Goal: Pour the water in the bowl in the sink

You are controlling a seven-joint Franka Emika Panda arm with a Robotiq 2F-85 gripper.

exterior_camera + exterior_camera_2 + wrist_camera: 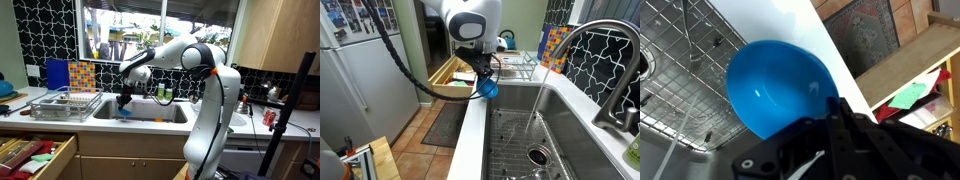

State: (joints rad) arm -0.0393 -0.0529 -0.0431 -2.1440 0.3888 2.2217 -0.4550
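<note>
My gripper [830, 108] is shut on the rim of the small bright blue bowl [775, 85]. It holds the bowl in the air at the front edge of the stainless steel sink [670, 80]. In an exterior view the bowl [488, 88] hangs tilted below the gripper [484, 72], over the counter edge next to the sink [520, 140]. In an exterior view the gripper [124, 97] is low over the left part of the sink [150, 110], and the bowl shows as a blue patch [125, 112]. The bowl's inside looks shiny; I cannot tell whether water is in it.
A wire grid lines the sink bottom. A tall faucet [600, 60] arches over the basin, with a thin stream below it. A wire dish rack [65, 103] stands beside the sink. A drawer [35, 155] is open below the counter. A red can [268, 118] stands on the counter.
</note>
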